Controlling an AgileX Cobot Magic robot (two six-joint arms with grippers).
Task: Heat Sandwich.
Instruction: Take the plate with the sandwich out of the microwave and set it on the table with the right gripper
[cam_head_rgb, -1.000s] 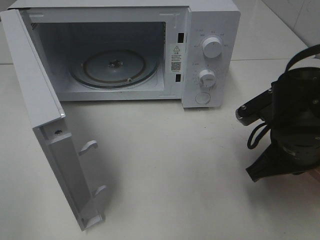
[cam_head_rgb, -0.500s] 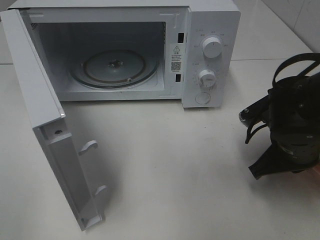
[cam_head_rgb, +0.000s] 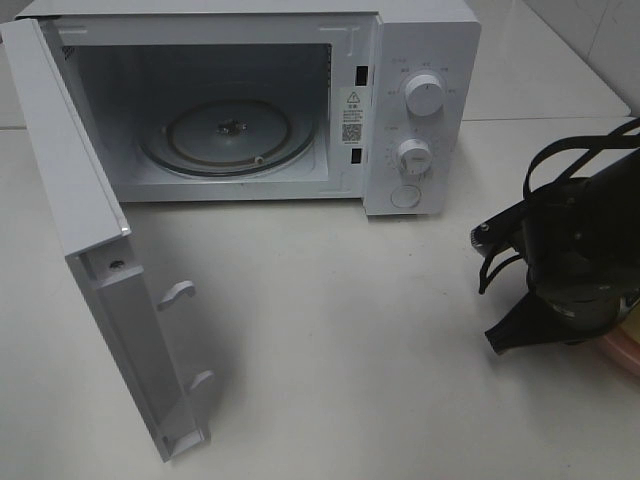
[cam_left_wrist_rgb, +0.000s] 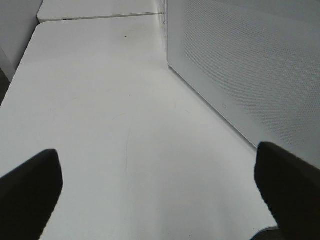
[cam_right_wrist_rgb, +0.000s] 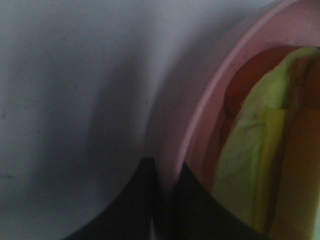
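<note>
White microwave stood at the tabletop's far edge, door swung wide, glass turntable bare. Sandwich sat on the pink plate near the tabletop's right edge. Right gripper: jaws clenched on the plate's rim. Left gripper: jaws fully released over bare tabletop beside the microwave's perforated side.
</note>
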